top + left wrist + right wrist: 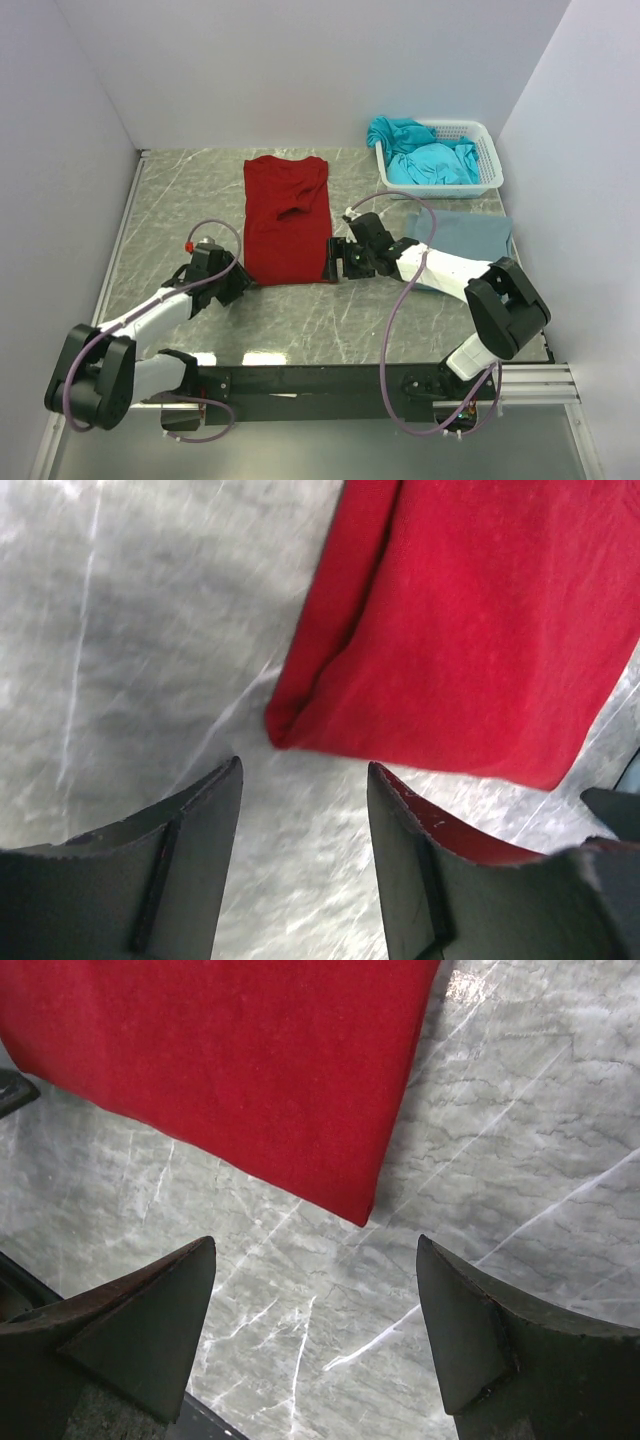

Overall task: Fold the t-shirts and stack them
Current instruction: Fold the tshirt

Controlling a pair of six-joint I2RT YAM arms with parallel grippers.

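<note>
**Remote folding session:** Both arms sat low at the near corners of the dark red t-shirt (pixel 287 220), which lay folded into a long rectangle at the middle of the marble-patterned table (pixel 180 190). The left gripper (pixel 305 770) had its jaws spread with nothing between them. It sat just short of the shirt's near-left corner, where the folded edge showed as a rolled lip. That wrist view reached me soft with blur and cut the garment off at the top and right.

The right gripper (pixel 315 1245) stood wide apart and equally empty. Bare tabletop showed between its fingers, and the shirt's near-right corner lay just beyond the tips. From overhead I could pick out both sets of fingertips, which were dark against the red shirt and the grey table.

The muted grey-blue t-shirt (pixel 470 232) lay flat to the right. Its near part was hidden under the right arm, so I could not trace its full outline. The turquoise t-shirts (pixel 430 160) were bunched in the white basket (pixel 440 189) at the far right corner, and I could not count how many there were.
</note>
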